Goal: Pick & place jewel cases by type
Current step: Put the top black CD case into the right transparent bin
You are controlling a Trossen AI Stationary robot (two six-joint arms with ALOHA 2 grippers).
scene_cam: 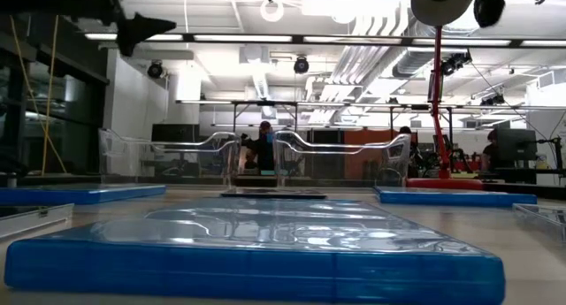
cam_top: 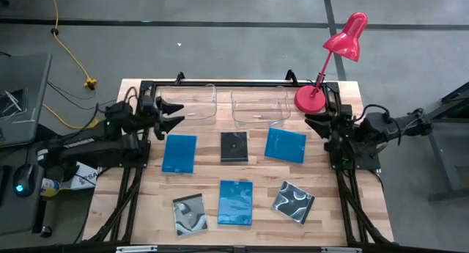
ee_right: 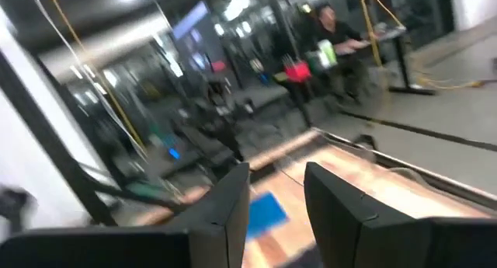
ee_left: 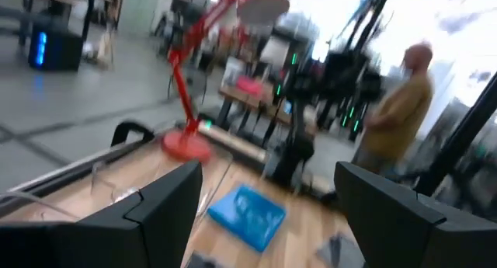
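- High view: six thin jewel cases lie loose on the wooden counter [cam_top: 146, 202], three bright blue [cam_top: 179, 152] and three black [cam_top: 234, 147]; both hands hang clear. Nearby cases invite grabbing the wrong type.
- Left wrist view: left hand [ee_left: 268, 214] spread wide, empty.
- Right wrist view: right hand [ee_right: 277, 202] narrowly parted, empty; a flat case could slip.

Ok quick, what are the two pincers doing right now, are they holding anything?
Left pincer: open wide, holding nothing, up near the left clear tub.
Right pincer: part open, holding nothing, beside the red lamp.
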